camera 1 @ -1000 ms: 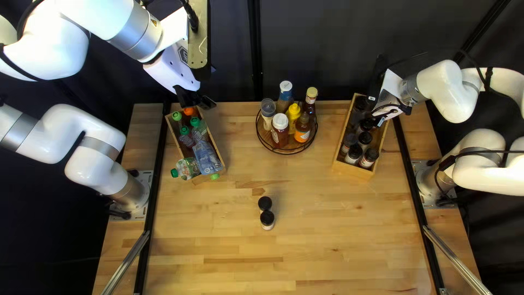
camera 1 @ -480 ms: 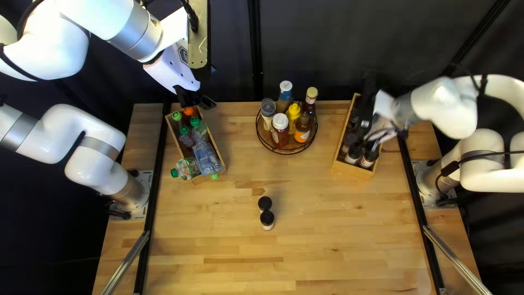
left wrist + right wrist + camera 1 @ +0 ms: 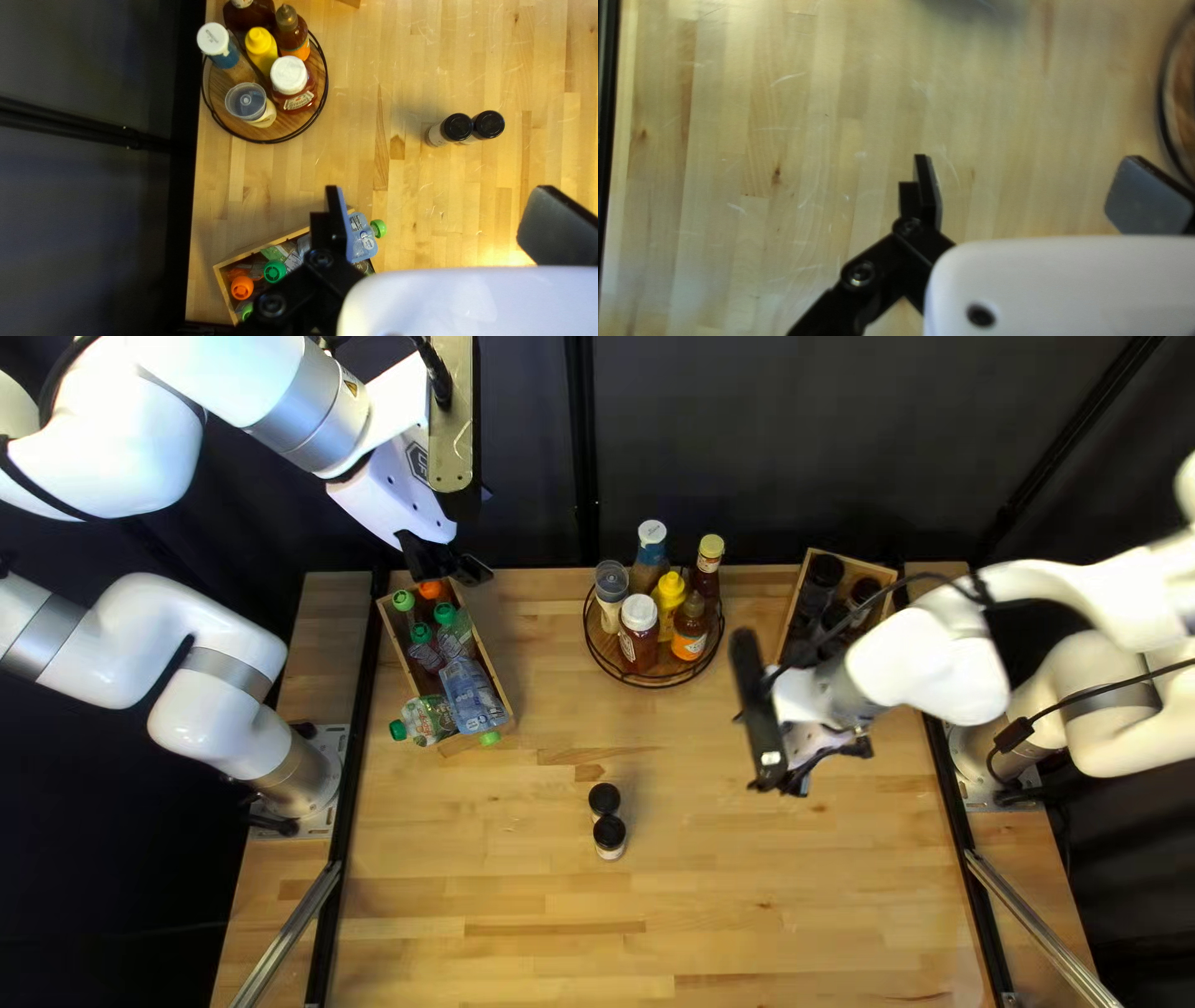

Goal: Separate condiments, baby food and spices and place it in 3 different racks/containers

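My left gripper [image 3: 448, 565] hangs over the far end of the left rack [image 3: 496, 681], which holds baby food bottles and pouches; its fingers [image 3: 339, 224] stand wide open and empty. At the middle of the table, two black-capped spice jars [image 3: 609, 835] stand side by side. Sauce and condiment bottles [image 3: 639, 630] crowd the round tray [image 3: 674, 675]. My right gripper [image 3: 809, 774] is above bare table, right of the jars; in the right wrist view the right gripper [image 3: 1024, 199] is open with nothing between its fingers. Dark-capped jars [image 3: 822, 573] show in the right rack [image 3: 859, 568], partly hidden by my right arm.
Bare tabletop [image 3: 697, 921] spans the near half. A dark curtain [image 3: 747, 436] hangs behind the far edge. Black rails run along both table sides, and a pouch [image 3: 423, 721] lies over the left rack's near end.
My right arm has swung from over the right rack toward the table's middle and nearer its front, uncovering the rack's far end. My left arm and the jars stay put.
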`<state>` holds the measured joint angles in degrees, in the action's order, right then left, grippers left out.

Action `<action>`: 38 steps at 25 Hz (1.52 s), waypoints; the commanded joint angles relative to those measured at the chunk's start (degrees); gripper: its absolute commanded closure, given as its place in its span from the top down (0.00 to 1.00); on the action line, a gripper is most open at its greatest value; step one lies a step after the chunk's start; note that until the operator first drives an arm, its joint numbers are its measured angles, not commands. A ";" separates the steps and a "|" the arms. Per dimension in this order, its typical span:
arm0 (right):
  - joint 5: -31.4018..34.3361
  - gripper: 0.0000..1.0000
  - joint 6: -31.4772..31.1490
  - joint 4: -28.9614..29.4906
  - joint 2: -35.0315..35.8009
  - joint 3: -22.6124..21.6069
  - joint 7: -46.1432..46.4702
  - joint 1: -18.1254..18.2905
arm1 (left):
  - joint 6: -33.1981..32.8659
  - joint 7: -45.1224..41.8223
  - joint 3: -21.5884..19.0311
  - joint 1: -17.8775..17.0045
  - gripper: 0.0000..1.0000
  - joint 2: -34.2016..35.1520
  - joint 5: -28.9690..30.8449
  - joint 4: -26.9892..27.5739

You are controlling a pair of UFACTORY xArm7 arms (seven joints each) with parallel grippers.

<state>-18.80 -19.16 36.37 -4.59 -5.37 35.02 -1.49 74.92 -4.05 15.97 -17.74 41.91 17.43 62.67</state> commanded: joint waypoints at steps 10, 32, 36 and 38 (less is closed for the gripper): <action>3.15 1.00 -7.93 22.23 20.51 0.93 13.25 2.15 | 0.00 0.00 0.00 0.00 1.00 0.00 0.00 0.00; 2.23 0.04 -10.48 33.35 29.29 -1.37 17.42 3.00 | 0.00 0.00 0.00 0.00 1.00 0.00 0.00 0.00; 1.83 0.01 -9.89 31.58 27.46 -1.65 17.80 3.14 | 0.00 0.00 0.00 0.00 1.00 0.00 0.00 0.00; 1.28 0.01 -9.32 29.51 25.42 -1.89 18.14 3.35 | 0.00 0.00 0.00 0.00 1.00 0.00 0.00 0.00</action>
<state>-16.97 -29.13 67.87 22.82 -6.99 52.74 1.63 74.92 -4.05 15.97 -17.74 41.91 17.43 62.67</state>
